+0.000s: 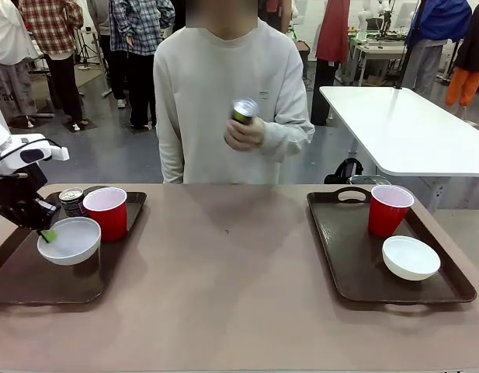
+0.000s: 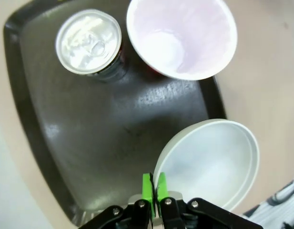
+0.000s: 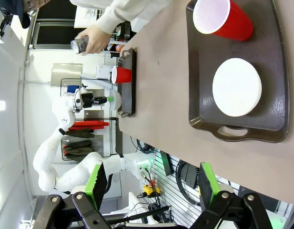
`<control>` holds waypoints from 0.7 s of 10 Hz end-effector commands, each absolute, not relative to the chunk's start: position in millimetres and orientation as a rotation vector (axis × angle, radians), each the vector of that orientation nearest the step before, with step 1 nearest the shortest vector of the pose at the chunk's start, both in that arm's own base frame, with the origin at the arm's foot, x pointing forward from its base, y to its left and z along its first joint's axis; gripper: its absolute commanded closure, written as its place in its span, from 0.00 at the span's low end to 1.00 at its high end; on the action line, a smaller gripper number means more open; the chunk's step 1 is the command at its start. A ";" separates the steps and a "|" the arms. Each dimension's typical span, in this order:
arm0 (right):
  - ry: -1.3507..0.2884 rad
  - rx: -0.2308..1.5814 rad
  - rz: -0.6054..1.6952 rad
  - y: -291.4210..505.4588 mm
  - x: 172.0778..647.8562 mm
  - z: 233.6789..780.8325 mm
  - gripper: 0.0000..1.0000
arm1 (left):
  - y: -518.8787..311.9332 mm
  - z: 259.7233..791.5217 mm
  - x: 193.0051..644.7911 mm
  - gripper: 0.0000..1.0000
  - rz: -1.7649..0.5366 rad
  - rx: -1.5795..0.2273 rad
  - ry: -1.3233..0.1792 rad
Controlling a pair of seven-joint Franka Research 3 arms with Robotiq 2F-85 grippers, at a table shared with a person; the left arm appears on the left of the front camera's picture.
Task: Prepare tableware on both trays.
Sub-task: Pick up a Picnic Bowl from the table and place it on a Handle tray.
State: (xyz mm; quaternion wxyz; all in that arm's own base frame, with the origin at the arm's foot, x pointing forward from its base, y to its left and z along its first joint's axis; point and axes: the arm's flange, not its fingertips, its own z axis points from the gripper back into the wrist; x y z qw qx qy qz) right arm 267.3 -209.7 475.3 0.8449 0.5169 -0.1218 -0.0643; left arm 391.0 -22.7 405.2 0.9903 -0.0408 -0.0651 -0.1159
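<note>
My left gripper [image 1: 46, 231] is shut on the near rim of a small white bowl [image 1: 69, 240] over the left tray [image 1: 29, 284]. In the left wrist view the green pads [image 2: 147, 186] pinch that bowl's [image 2: 211, 164] edge. Behind it on the tray stand a red cup [image 1: 107, 212] and a dark can [image 1: 71, 201]. The right tray [image 1: 344, 260] carries a red cup [image 1: 390, 210] and a white bowl [image 1: 411, 257]. The person's hand holds a can [image 1: 244, 110] at chest height. My right gripper [image 3: 151, 183] hangs open high off to the side of the right tray [image 3: 199, 71].
The tabletop [image 1: 223, 272] between the two trays is bare tan surface. The person stands at the far edge, in the middle. A white table [image 1: 410, 128] stands behind on the right.
</note>
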 end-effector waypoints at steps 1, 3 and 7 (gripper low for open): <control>-0.251 1.086 -0.121 -210.4 264.1 475.0 0.00 | -21.4 386.2 385.1 1.00 -0.243 0.016 -0.113; -0.251 1.086 -0.121 -210.4 264.1 475.0 0.00 | -25.5 361.0 384.0 1.00 -0.238 0.076 -0.078; -0.251 1.086 -0.121 -210.4 264.1 475.0 0.00 | -35.0 343.9 384.2 1.00 -0.254 0.102 -0.038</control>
